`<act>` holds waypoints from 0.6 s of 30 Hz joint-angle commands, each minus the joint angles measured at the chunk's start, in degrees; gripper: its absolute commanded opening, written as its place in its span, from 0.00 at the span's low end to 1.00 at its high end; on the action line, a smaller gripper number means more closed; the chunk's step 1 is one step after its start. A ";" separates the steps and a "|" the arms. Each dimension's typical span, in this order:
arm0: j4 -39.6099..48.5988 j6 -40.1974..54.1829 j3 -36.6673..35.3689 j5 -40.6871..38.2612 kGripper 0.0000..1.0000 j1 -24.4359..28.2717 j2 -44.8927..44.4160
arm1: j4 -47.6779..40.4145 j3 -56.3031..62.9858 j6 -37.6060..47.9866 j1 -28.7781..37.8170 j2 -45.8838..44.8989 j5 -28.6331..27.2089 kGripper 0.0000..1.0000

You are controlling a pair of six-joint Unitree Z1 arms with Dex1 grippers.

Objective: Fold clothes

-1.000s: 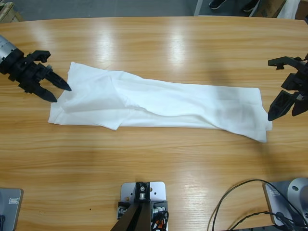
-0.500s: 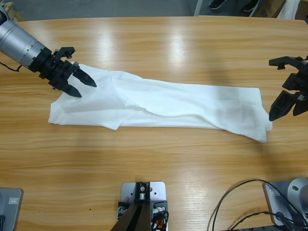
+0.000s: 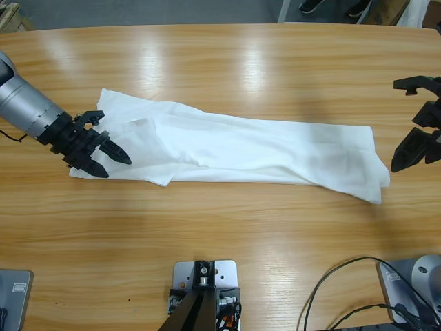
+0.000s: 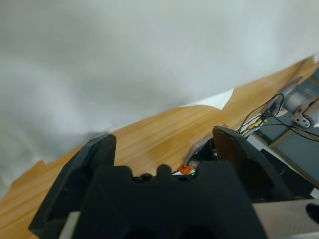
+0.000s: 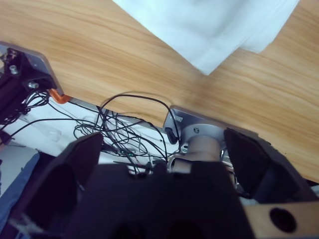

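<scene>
Two hands: both with jaws apart, neither gripping anything.
Left hand [image 3: 110, 161]: comes in from the high view's left edge, low over the shirt's left end, its tips above the cloth's lower left corner; in its wrist view [image 4: 164, 144] white cloth fills the upper part and bare wood runs between the jaws.
Right hand [image 3: 408, 131]: at the high view's right edge, just beside the shirt's right end and clear of it; its wrist view [image 5: 162, 149] shows the cloth's corner at the top, with wood below it.
Shirt [image 3: 241, 148]: white, folded into a long band, lying flat across the middle of the table, running left to right with its right end a little lower.
Table [image 3: 220, 62]: long, wooden, glossy.
Cables [image 5: 119, 127]: black, tangled past the table's edge in the right wrist view.
</scene>
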 commanded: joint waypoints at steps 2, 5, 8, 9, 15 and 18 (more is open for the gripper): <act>-0.40 -1.35 2.89 0.52 0.76 2.13 -10.46 | -1.76 2.08 -1.73 -7.49 -10.43 5.23 1.00; 0.09 -1.25 2.89 0.22 0.76 2.68 -12.08 | -8.83 7.57 -2.00 -13.91 -10.63 16.27 1.00; 0.70 -1.11 2.89 0.22 0.76 2.68 -12.71 | -17.92 15.04 -1.98 -17.95 -7.53 24.06 1.00; 0.78 -1.07 2.89 0.22 0.76 2.71 -12.82 | -19.08 15.74 -2.02 -18.94 -6.22 24.85 1.00; 0.76 -0.96 2.72 0.22 0.76 2.77 -12.94 | -18.50 12.65 -5.51 -28.02 -3.60 21.07 0.93; 0.70 -0.72 2.59 0.29 0.76 2.77 -12.75 | -17.74 11.73 -6.06 -28.32 -1.91 15.46 0.93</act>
